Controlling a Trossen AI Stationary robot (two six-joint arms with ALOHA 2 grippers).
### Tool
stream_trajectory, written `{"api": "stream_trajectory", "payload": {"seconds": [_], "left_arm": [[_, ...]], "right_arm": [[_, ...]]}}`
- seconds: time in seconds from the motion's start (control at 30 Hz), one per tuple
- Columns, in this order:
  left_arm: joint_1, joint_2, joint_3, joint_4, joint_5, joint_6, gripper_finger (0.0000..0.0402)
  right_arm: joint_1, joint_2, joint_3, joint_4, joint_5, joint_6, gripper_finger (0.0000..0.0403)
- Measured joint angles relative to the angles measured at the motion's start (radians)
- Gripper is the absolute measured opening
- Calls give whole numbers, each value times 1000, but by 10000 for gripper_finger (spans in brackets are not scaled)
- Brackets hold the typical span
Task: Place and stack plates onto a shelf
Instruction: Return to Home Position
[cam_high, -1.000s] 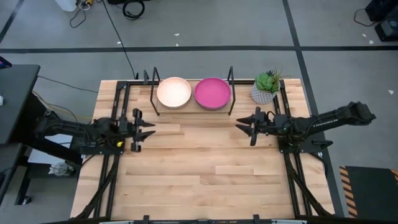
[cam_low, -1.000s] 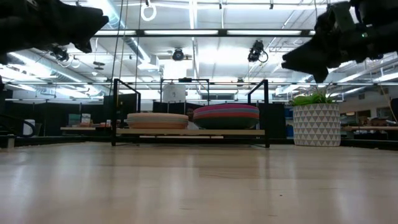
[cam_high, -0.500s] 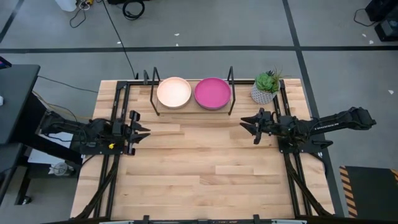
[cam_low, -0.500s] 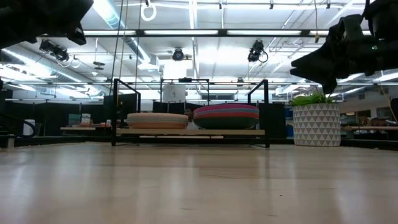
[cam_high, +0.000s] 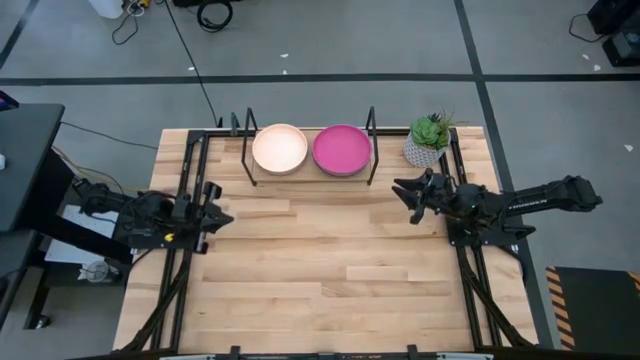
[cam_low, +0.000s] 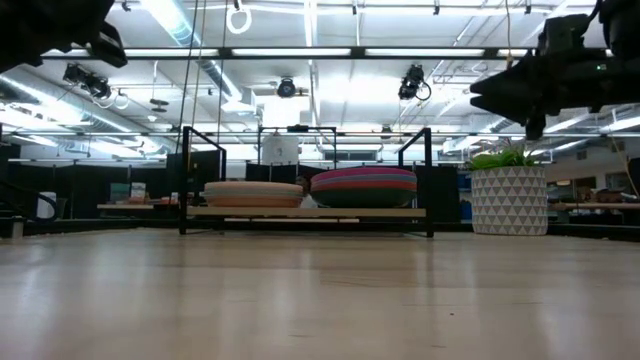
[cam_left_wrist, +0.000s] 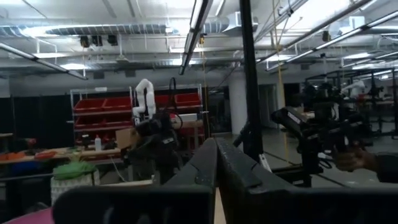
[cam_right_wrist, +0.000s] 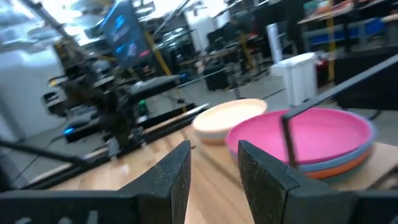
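Now left gripper (cam_high: 222, 216) is closed, right gripper (cam_high: 402, 192) narrowly parted; both hold nothing. Risk: retracting wide, the right gripper clips the plant (cam_high: 430, 135).

The pale orange plate (cam_high: 279, 148) sits on the shelf (cam_high: 308, 177), well beyond the fingers of the left gripper (cam_high: 222, 214). The pink plate (cam_high: 342, 149) beside it lies nearer the fingers of the right gripper (cam_high: 402, 192).

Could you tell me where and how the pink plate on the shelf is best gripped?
Pinch the pink plate by its front rim, coming in from the front: it tops its stack, a black upright flanks it and the cream plate sits close beside.
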Motion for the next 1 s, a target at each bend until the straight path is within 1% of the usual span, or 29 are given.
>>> {"api": "stream_trajectory", "payload": {"seconds": [0.1, 0.3, 0.4, 1.0], "left_arm": [[-9, 1, 0, 3, 1, 6, 11], [-11, 8, 0, -24, 0, -68, 22], [-11, 9, 0, -26, 0, -69, 23], [-11, 9, 0, -25, 0, -69, 25]], "right_arm": [[0, -10, 0, 0, 34, 12, 139], [0, -8, 0, 0, 23, 2, 139], [0, -8, 0, -1, 23, -19, 139], [0, -8, 0, -1, 23, -21, 139]]}}
